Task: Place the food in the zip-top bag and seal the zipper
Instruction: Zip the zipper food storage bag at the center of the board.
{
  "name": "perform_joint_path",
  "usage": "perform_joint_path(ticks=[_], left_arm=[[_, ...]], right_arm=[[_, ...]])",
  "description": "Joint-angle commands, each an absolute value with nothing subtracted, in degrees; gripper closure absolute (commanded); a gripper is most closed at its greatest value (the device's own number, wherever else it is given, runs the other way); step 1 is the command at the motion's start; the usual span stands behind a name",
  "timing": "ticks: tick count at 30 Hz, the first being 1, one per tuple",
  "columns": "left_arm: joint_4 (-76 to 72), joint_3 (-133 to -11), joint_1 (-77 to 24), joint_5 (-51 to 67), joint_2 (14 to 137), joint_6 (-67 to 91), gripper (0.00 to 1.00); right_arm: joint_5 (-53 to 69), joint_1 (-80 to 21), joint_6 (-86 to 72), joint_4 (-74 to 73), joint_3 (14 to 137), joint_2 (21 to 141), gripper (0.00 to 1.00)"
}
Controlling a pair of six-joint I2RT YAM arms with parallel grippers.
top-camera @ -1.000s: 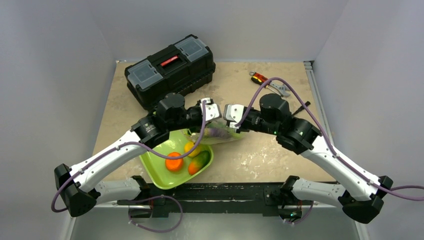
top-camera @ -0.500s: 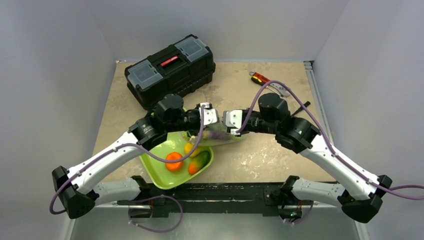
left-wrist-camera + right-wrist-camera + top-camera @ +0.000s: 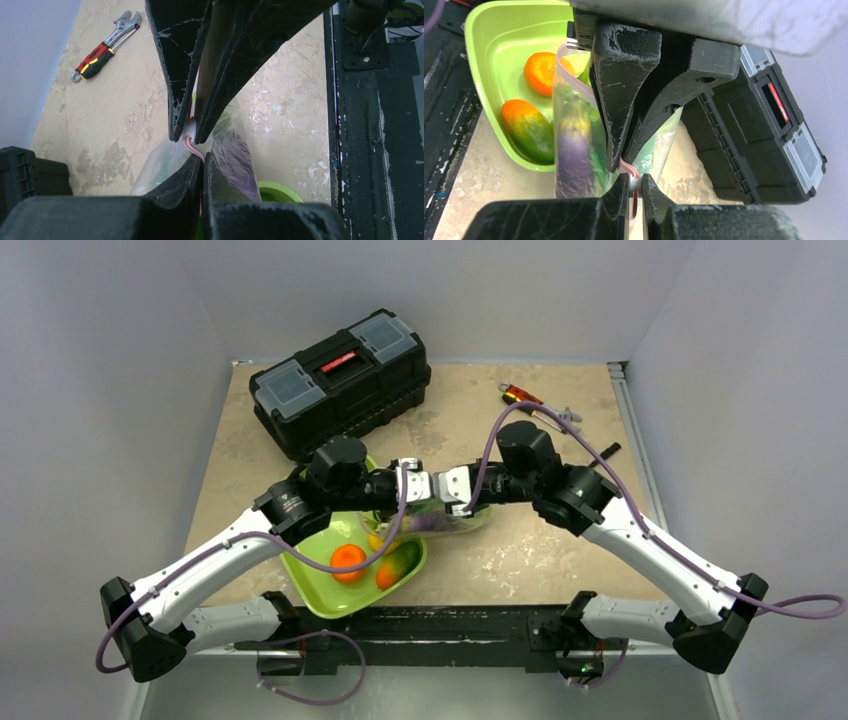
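Note:
The clear zip-top bag (image 3: 440, 521) hangs between my two grippers over the table, beside the lime-green tray. Inside it I see a purple eggplant (image 3: 572, 155) and green food (image 3: 596, 150). My left gripper (image 3: 428, 489) is shut on the pink zipper (image 3: 192, 144) along the bag's mouth. My right gripper (image 3: 447, 490) is shut on the same zipper (image 3: 629, 168), tip to tip with the left one. In the left wrist view the bag (image 3: 235, 162) hangs under both pairs of jaws. An orange (image 3: 348, 559), an orange-green fruit and a yellow fruit lie in the tray.
The lime-green tray (image 3: 320, 592) sits at the near left, partly under the left arm. A black toolbox (image 3: 340, 378) stands at the back left. A red-handled tool and a wrench (image 3: 535, 406) lie at the back right. A black rail (image 3: 370, 125) runs along the near edge.
Both grippers have moved toward the near left with the bag and come closer together; their tips now almost touch. The right arm has reached further left.

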State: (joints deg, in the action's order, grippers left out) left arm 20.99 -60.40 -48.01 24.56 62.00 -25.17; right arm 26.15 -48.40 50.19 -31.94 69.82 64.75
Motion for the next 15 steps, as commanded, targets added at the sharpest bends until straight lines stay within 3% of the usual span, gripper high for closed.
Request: perform_joint_path(ticks=[1, 15], left_arm=[[12.8, -61.2, -48.6, 28.5, 59.8, -27.5, 1.00], [11.0, -60.4, -48.5, 27.2, 59.5, -26.9, 1.00]], right_arm=[[37.4, -49.3, 53.2, -34.7, 73.6, 67.2, 1.00], [35.1, -49.4, 48.3, -31.7, 67.2, 61.9, 0.97]])
